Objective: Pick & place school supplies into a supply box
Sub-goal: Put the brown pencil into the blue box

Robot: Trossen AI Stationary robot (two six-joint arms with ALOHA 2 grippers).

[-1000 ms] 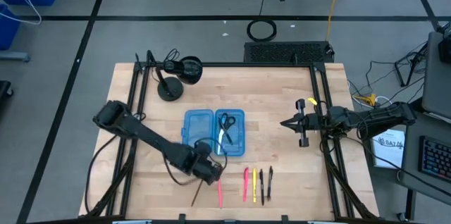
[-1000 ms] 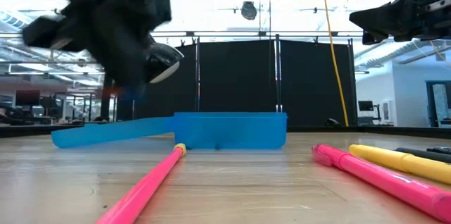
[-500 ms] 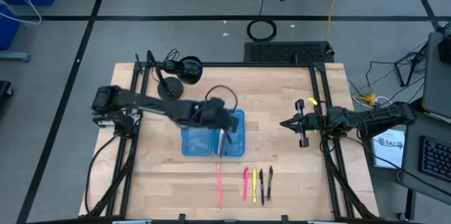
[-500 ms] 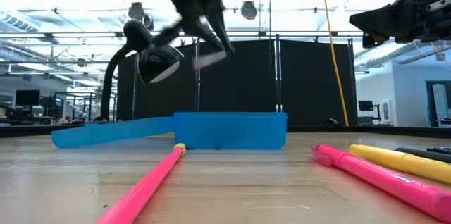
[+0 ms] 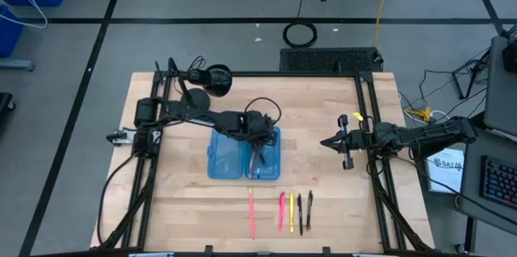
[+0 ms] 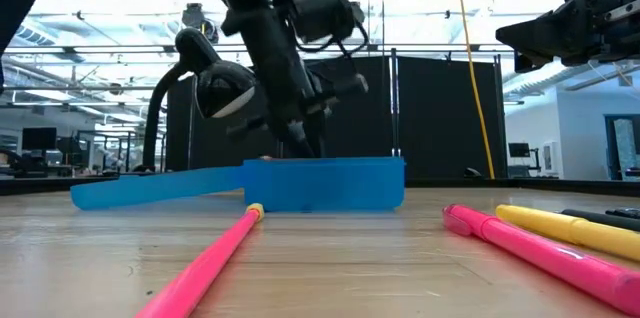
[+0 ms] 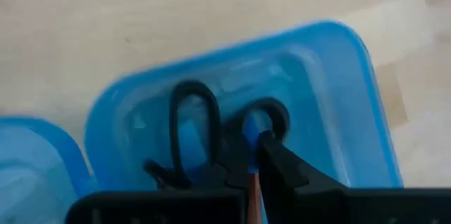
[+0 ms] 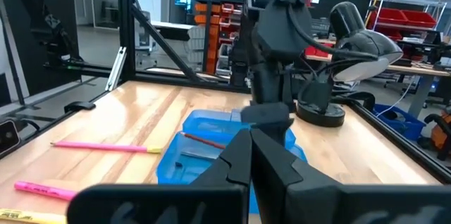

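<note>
Nearest the front table edge: loose pink pen (image 5: 250,214), and beside it a row of pink marker (image 5: 282,211), yellow pen (image 5: 292,212) and two black pens (image 5: 304,212), all lying apart from both arms.

Behind them, the open blue box (image 5: 245,153), two halves side by side. Left gripper (image 5: 257,145) is down over the half nearer the right arm, fingers (image 7: 278,170) pinched shut on a thin brown pencil (image 7: 251,190); the pencil slants nearly level from the pads toward the front table edge. It is held over that half, above the scissors (image 7: 211,136) lying on the bottom, black handle loops just past the fingertips. Cannot tell if the pencil touches the box floor. The box's walls close in around the fingers on three sides; the other half is unoccupied.

Beyond the box, a black lamp (image 5: 203,87) stands near the far edge on the left arm's side, clear of the gripper.

Right gripper (image 5: 329,141) hangs well off to the side over bare table, fingers closed on nothing.
</note>
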